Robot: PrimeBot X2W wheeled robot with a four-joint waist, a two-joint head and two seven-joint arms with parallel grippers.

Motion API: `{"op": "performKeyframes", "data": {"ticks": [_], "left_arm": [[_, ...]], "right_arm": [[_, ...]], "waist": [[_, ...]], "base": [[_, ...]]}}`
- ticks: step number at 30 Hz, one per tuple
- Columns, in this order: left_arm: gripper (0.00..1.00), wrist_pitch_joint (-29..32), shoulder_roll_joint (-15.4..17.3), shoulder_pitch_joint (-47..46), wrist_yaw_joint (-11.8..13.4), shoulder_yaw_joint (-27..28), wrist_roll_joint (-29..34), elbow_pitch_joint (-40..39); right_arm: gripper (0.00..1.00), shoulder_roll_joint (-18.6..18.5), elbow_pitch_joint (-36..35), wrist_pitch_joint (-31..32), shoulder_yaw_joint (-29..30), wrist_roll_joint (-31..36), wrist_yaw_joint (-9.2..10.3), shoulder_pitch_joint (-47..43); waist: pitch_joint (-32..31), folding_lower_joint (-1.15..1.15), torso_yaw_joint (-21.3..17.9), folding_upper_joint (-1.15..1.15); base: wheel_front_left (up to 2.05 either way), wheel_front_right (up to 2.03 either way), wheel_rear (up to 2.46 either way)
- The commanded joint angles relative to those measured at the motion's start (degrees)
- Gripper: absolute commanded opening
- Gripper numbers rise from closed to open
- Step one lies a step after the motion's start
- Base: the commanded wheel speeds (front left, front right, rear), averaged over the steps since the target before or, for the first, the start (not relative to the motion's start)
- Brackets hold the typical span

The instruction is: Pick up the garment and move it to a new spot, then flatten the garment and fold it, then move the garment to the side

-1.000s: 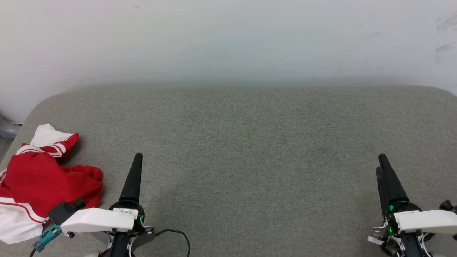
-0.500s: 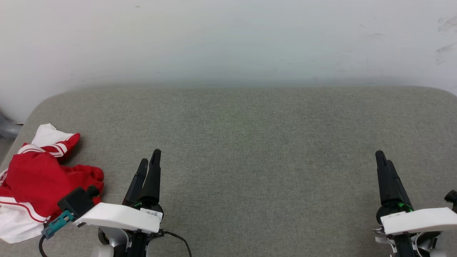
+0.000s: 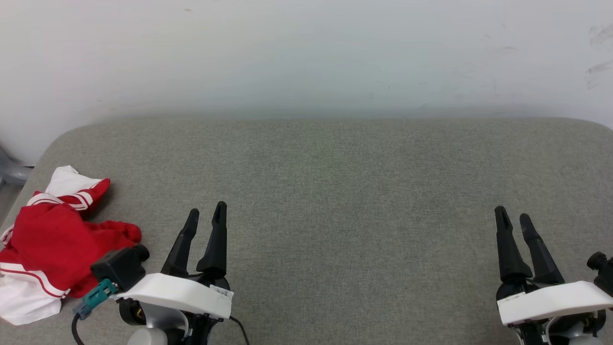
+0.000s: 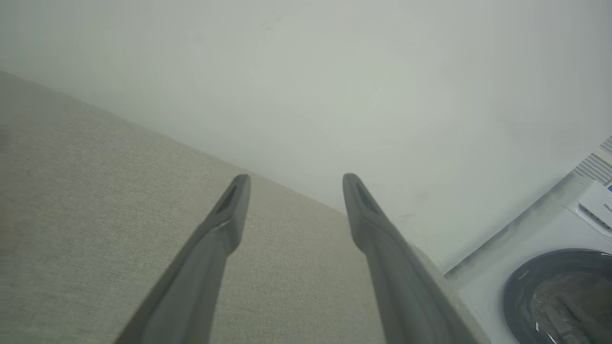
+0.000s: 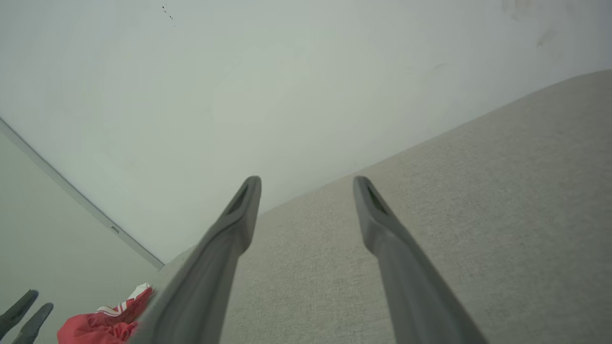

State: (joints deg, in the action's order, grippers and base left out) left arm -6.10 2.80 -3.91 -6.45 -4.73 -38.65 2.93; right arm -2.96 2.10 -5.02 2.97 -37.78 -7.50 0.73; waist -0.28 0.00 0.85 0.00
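Note:
The garment (image 3: 48, 244), red with white sleeves and striped trim, lies crumpled at the left edge of the grey padded table (image 3: 335, 191). A corner of the garment (image 5: 103, 322) also appears low in the right wrist view. My left gripper (image 3: 207, 215) stands open just right of the heap, fingers pointing away from me, nothing between them. In its own view the left gripper (image 4: 294, 181) is spread over bare fabric. My right gripper (image 3: 512, 218) is open near the table's right front, far from the garment. The right gripper (image 5: 306, 184) is empty.
A pale wall (image 3: 306, 57) runs behind the table's far edge. A washing machine (image 4: 559, 267) with a dark round door stands beyond the table's right end. The left arm's fingers (image 5: 28, 315) show at the lower left of the right wrist view.
Both wrists have rolled, so each gripper's two fingers now show side by side instead of edge-on. The left gripper has shifted slightly right. The garment has not moved.

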Motion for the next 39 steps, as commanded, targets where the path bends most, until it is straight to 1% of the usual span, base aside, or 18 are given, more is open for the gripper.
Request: {"op": "performKeyframes", "data": {"ticks": [1,8,20,27,39], "left_arm": [[1.00,-0.61,0.11,-0.27,0.33,-0.14,2.11,-1.06],[1.00,-1.91,0.49,0.27,1.33,-0.78,7.80,-0.64],[1.00,-3.70,0.97,0.77,2.67,-1.35,15.49,1.24],[1.00,-4.68,1.30,0.63,3.30,-1.48,19.27,1.99],[1.00,-6.19,1.21,0.20,3.28,-1.79,24.35,4.29]], "right_arm": [[1.00,0.04,-1.24,-0.32,0.16,2.22,0.01,-0.11],[1.00,0.05,-2.80,0.21,0.31,8.85,0.01,-0.45],[1.00,0.06,-4.12,1.70,0.43,17.15,0.01,-1.34],[1.00,0.07,-4.76,3.06,1.08,20.84,0.01,-1.93],[1.00,0.09,-5.77,3.76,2.06,26.01,0.01,-3.03]], "waist": [[-0.02,0.00,0.02,0.00],[-0.15,0.00,0.12,0.00],[-0.46,0.00,0.62,0.00],[-0.60,0.00,0.88,0.00],[-0.66,0.00,1.09,0.00]], "base": [[0.00,0.00,0.00],[0.00,0.00,0.00],[0.00,0.00,0.00],[0.00,0.00,0.00],[0.00,0.00,0.00]]}}
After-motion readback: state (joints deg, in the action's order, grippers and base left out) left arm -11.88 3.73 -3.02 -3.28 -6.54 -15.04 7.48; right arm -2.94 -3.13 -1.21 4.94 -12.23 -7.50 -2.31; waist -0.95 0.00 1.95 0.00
